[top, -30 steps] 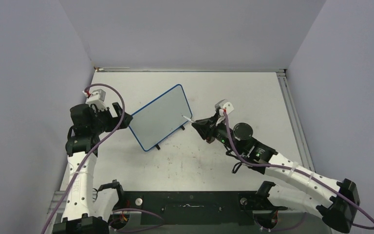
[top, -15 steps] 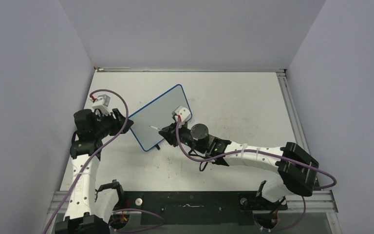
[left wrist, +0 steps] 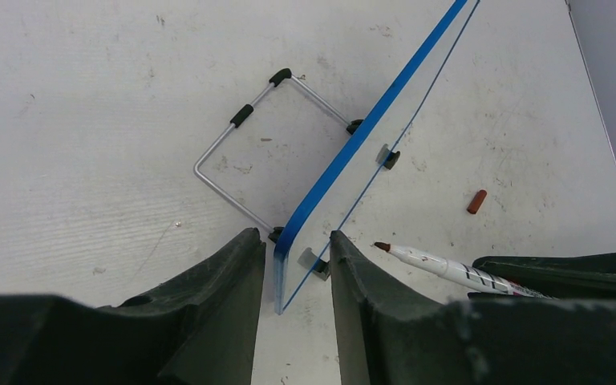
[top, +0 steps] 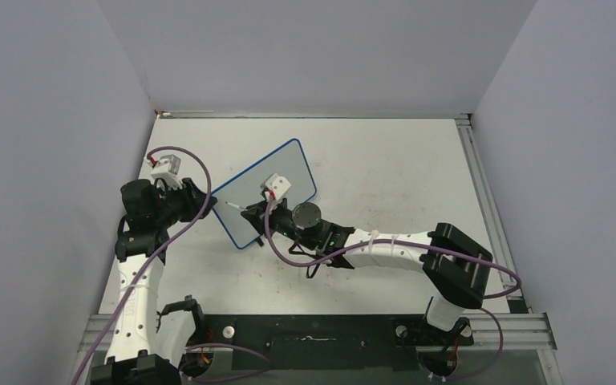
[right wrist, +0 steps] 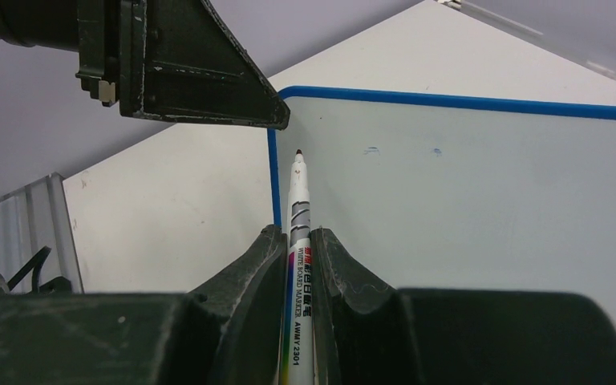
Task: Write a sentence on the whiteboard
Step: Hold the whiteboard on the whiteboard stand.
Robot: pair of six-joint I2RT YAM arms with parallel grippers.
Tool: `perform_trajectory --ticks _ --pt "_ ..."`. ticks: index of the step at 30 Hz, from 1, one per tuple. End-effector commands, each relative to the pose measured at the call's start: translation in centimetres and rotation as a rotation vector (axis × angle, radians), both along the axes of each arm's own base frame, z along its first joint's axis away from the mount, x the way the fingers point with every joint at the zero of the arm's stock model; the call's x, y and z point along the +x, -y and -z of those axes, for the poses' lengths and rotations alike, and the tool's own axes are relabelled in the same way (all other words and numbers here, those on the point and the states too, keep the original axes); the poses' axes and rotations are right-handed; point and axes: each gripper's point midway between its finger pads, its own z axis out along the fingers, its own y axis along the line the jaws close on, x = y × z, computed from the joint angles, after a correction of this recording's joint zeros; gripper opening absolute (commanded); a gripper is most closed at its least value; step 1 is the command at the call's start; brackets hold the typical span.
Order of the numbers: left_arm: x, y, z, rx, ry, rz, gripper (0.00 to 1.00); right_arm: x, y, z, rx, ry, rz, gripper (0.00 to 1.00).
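Note:
The blue-framed whiteboard stands tilted on the table, left of centre; no sentence shows on its face. My left gripper straddles the board's upper left corner, and a slim gap shows beside the left finger, so the left gripper is open. My right gripper is shut on a white marker, uncapped. Its dark red tip hovers just off the board's upper left corner, close to the left gripper's finger. From above, the marker lies over the board's left end.
A bent wire stand props the board from behind. A small red marker cap lies on the table in front of the board. A metal rail runs along the table's right edge. Grey walls enclose the left, back and right.
The right arm has swung left across the board, carrying the marker from the board's right edge to its left corner. The left gripper's jaws have narrowed around that corner.

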Motion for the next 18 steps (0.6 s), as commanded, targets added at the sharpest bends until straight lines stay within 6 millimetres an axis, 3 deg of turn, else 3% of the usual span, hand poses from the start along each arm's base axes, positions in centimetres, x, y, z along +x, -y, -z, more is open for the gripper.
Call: perform_trajectory --ticks 1,14,18 --pt "1.0 -0.2 -1.3 0.012 0.066 0.006 0.33 0.3 -1.6 -3.9 0.105 0.071 -0.006 0.05" --pt "1.5 -0.3 -0.9 0.008 0.052 0.008 0.29 1.1 -2.6 -3.7 0.114 0.082 0.010 0.05" --pt "1.6 -0.3 -0.8 0.009 0.047 0.007 0.24 1.2 -3.0 -3.6 0.111 0.084 0.005 0.05"
